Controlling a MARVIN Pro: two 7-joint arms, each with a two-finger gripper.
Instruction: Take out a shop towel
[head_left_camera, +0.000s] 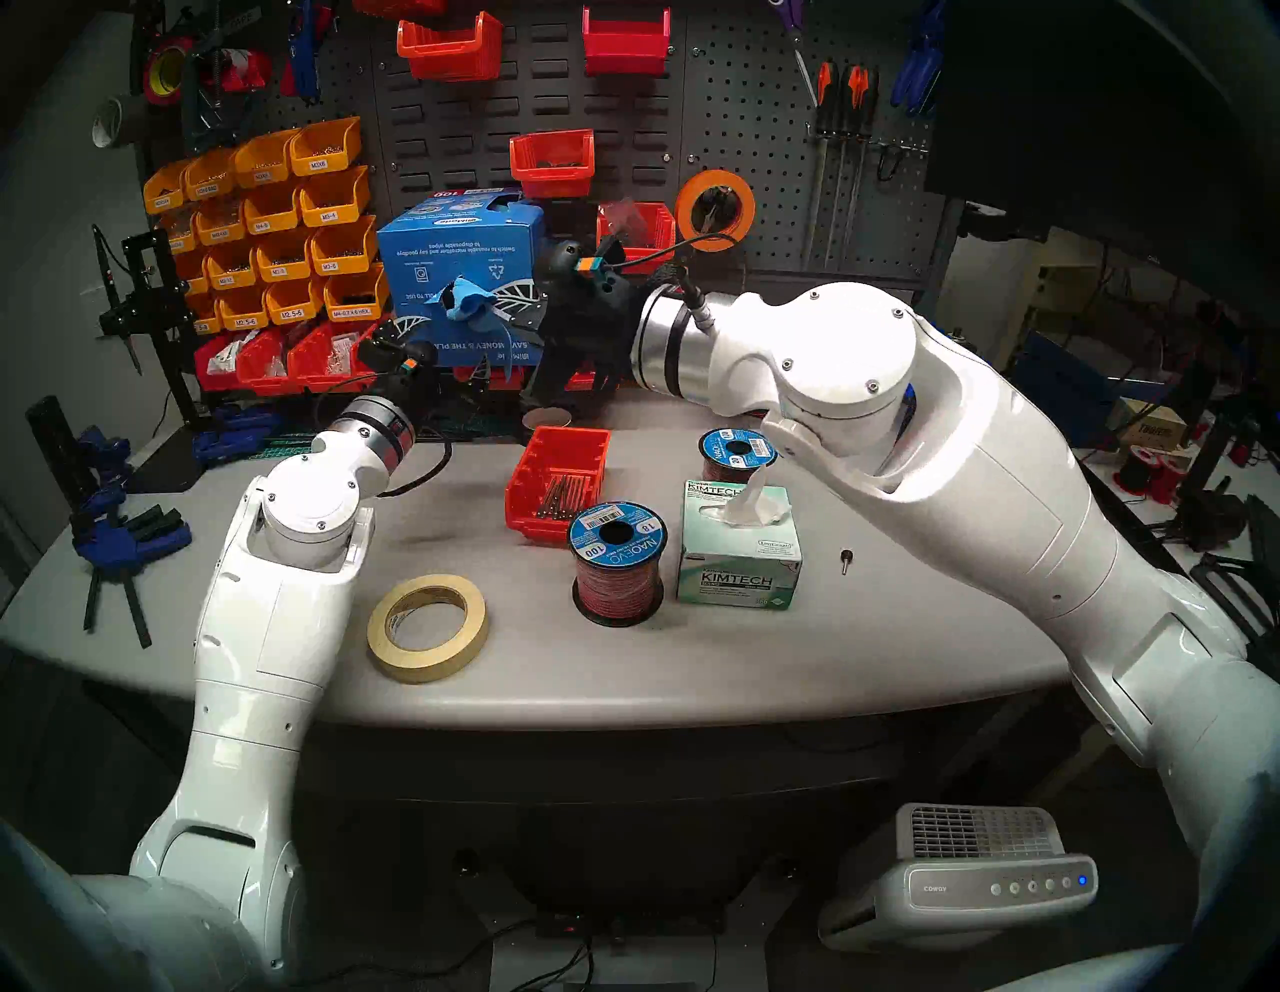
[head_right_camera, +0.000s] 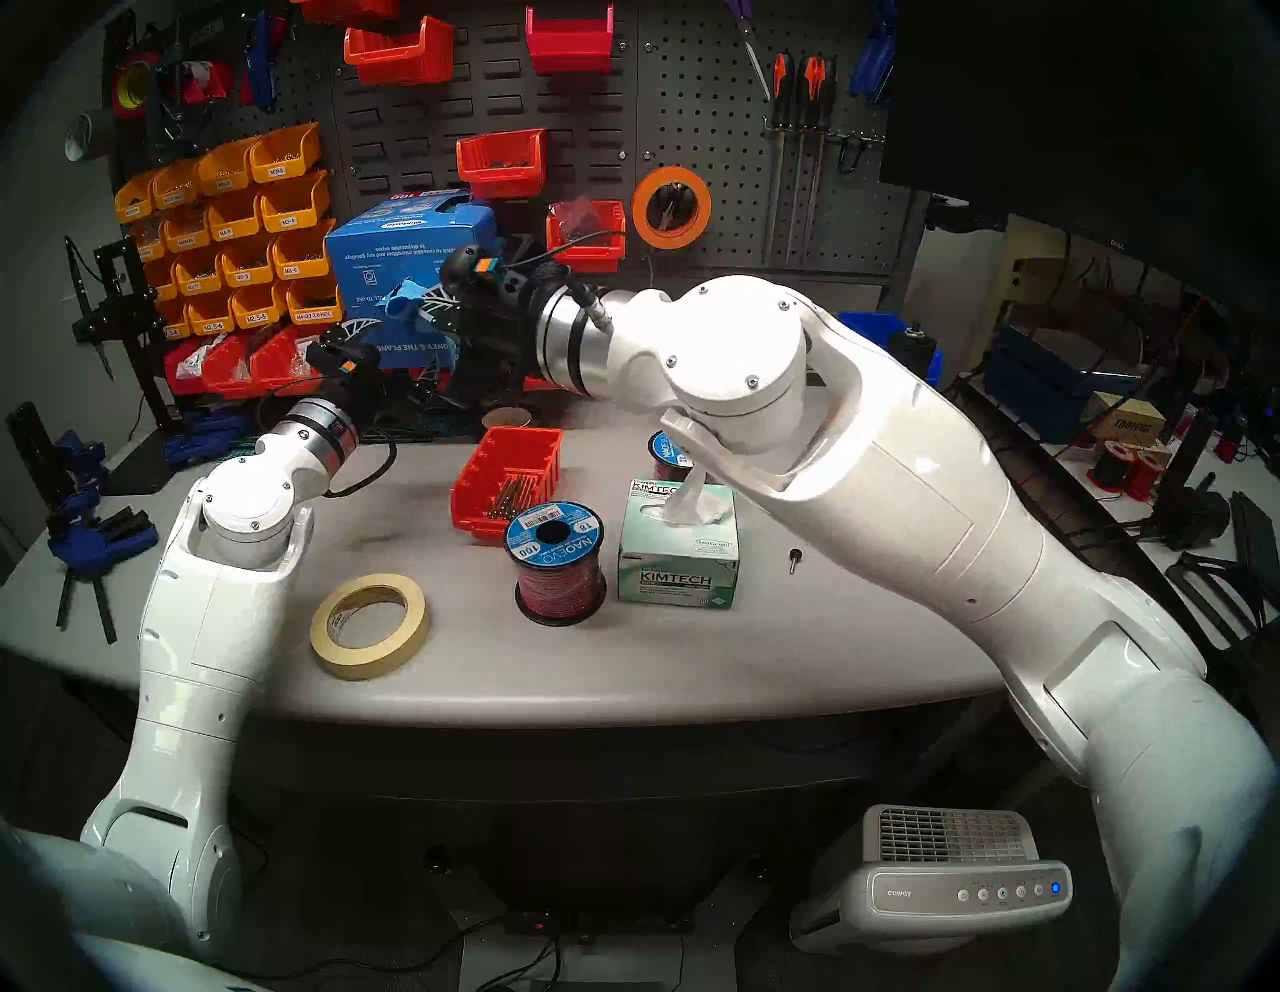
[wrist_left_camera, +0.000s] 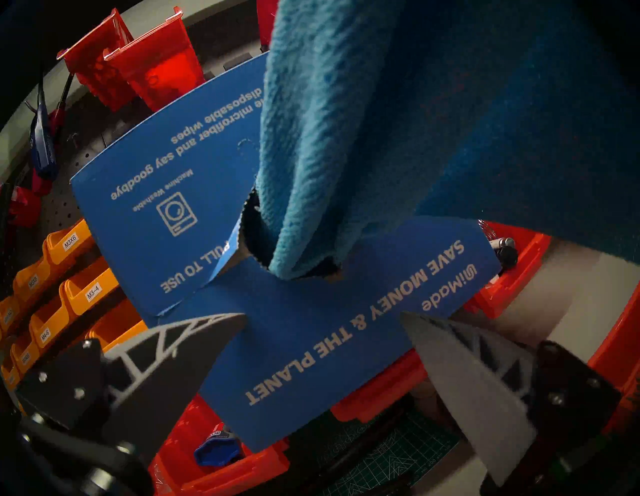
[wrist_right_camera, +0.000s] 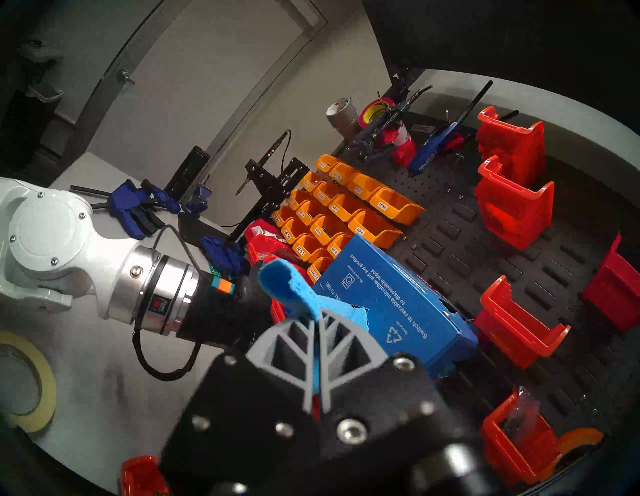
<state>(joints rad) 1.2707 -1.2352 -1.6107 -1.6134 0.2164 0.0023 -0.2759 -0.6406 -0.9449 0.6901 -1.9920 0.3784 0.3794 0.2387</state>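
A blue carton (head_left_camera: 450, 256) stands at the back of the table with its print upside down. The bright-blue shop towel (head_left_camera: 465, 299) sticks out of the hole in the carton's front face. My right gripper (wrist_right_camera: 317, 318) is shut on the shop towel (wrist_right_camera: 277, 277), a fold of which curls past the fingertips. In the left wrist view the shop towel (wrist_left_camera: 329, 138) hangs out of the carton (wrist_left_camera: 166, 166). My left gripper (wrist_left_camera: 322, 315) is open in front of the carton's lower face, with nothing between its fingers.
On the table stand a Kimtech tissue box (head_left_camera: 738, 547), two wire spools (head_left_camera: 616, 561) (head_left_camera: 736, 450), a red bin of screws (head_left_camera: 561, 478) and a roll of masking tape (head_left_camera: 427, 627). Yellow parts bins (head_left_camera: 277, 222) and red bins flank the carton against the pegboard.
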